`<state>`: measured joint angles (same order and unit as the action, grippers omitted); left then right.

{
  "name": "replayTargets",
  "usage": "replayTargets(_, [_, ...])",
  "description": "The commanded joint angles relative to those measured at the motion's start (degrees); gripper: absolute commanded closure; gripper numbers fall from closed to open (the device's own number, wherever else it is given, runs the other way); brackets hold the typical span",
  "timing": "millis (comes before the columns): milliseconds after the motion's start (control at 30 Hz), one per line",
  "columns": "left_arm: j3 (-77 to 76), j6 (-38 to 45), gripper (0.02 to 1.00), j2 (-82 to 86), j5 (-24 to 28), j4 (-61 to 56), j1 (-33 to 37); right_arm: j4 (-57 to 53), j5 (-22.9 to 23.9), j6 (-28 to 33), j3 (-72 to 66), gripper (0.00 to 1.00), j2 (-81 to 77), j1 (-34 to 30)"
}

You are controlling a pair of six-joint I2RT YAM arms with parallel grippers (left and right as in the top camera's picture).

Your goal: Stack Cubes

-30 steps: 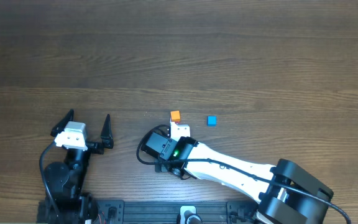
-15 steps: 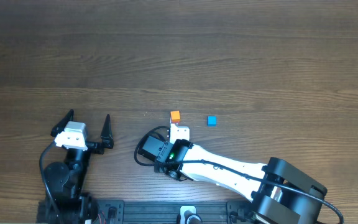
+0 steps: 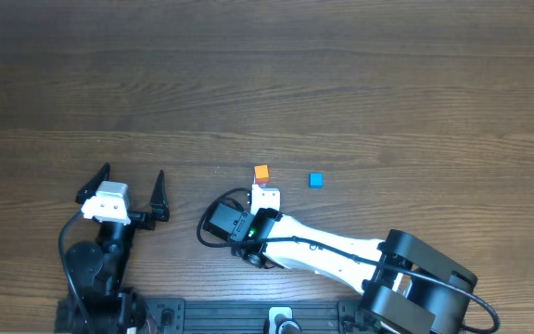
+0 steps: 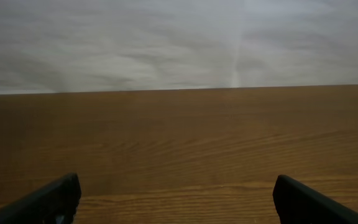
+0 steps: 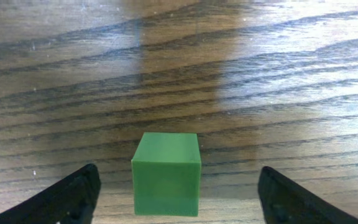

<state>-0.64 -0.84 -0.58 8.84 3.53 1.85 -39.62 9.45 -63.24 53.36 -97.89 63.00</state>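
Observation:
A green cube [image 5: 166, 173] lies on the wooden table [image 5: 260, 74], between the spread fingers of my right gripper [image 5: 178, 184], which is open and low over it without touching it. From above, the right gripper [image 3: 265, 195] sits at the table's middle front. Just beyond it rests an orange cube [image 3: 261, 173], and a blue cube [image 3: 316, 179] lies to that cube's right. My left gripper [image 3: 133, 176] stands open at the front left, far from the cubes. Bare wood shows between its fingers [image 4: 55, 199].
The wooden table [image 3: 267, 74] stretches wide and bare behind the cubes and to both sides. Both arm bases and a black rail [image 3: 248, 315] line the front edge.
The right arm's wrist has shifted slightly to the left while its gripper stays over the same spot. The left arm and the cubes have not moved.

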Motion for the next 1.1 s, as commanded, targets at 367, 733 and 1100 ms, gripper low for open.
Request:
replayTargets(367, [0.31, 1.07, 0.02, 0.42, 0.57, -0.02, -0.24, 1.31, 2.01, -1.03, 1.16, 0.45, -0.76, 0.9])
replayTargets(733, [0.31, 1.07, 0.018, 0.42, 0.57, 0.0, -0.24, 1.51, 2.29, -1.03, 1.16, 0.505, -0.76, 1.51])
replayTargets(1100, [0.31, 1.07, 0.018, 0.42, 0.57, 0.0, -0.24, 1.51, 2.27, -1.03, 1.16, 0.562, -1.16, 1.55])
